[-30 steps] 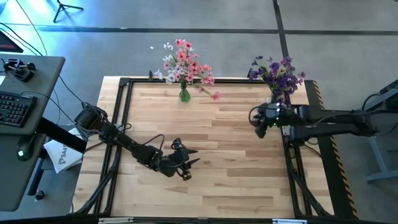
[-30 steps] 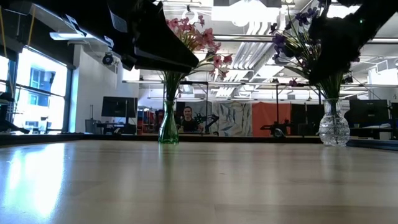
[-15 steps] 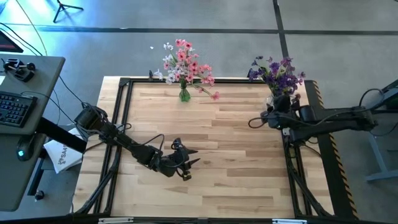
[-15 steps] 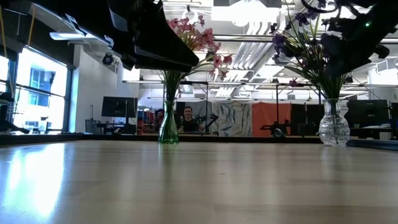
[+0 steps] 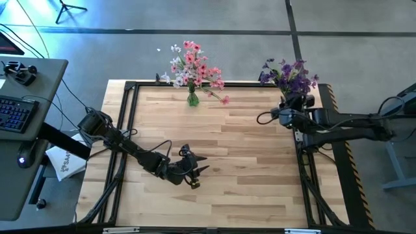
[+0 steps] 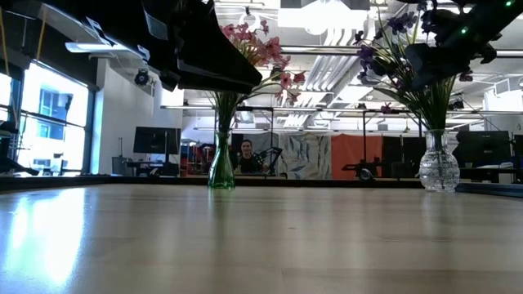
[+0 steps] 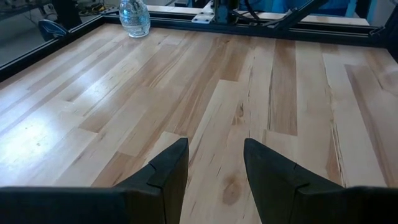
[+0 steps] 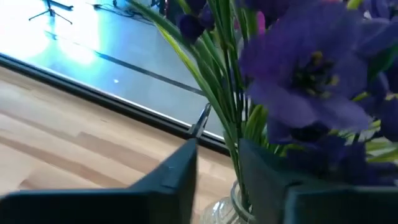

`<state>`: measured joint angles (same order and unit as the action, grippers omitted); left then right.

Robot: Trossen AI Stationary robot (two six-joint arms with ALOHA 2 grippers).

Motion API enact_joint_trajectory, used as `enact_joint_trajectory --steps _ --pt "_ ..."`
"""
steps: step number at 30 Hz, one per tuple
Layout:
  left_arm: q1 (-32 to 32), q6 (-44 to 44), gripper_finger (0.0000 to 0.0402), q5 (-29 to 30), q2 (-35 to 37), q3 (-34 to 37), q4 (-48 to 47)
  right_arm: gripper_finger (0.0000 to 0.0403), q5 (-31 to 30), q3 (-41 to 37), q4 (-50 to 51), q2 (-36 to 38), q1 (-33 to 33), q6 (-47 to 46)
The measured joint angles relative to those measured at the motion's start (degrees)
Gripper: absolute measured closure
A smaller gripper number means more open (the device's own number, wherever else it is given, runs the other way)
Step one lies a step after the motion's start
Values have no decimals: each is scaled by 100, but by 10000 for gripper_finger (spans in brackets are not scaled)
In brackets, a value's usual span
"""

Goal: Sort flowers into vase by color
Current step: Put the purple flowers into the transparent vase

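Right claw (image 8: 217,180), narrowly parted around green stems of purple-blossomed artificial flowers (image 5: 290,76) in clear glass vase (image 6: 439,166); snagging could topple it.

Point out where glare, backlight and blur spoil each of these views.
Low view: window glare washes over the tabletop, and the bright ceiling backlights both arms into silhouettes. Right wrist view: the purple blossoms are too close and blurred. High view: blue light tints the floor. Left wrist view: evenly lit, the clear vase sharp.
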<state>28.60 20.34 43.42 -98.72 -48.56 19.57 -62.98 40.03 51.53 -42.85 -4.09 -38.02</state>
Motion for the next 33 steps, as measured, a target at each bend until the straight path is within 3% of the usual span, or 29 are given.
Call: enact_joint_trajectory --steps 7,16,20,24,29,33 --pt "0 4 257 0 0 0 0 393 165 0 187 0 -229 180" --pt "0 9 257 0 0 0 0 400 499 -114 846 13 -344 -487" --pt "0 9 257 0 0 0 0 377 638 89 786 13 -342 -176" --pt "0 9 257 0 0 0 6 316 907 600 690 15 -342 328" --pt "-7 9 257 0 0 0 9 225 705 980 62 9 -349 1262" --pt "-8 9 257 0 0 0 9 191 409 977 -517 -28 -479 1946"
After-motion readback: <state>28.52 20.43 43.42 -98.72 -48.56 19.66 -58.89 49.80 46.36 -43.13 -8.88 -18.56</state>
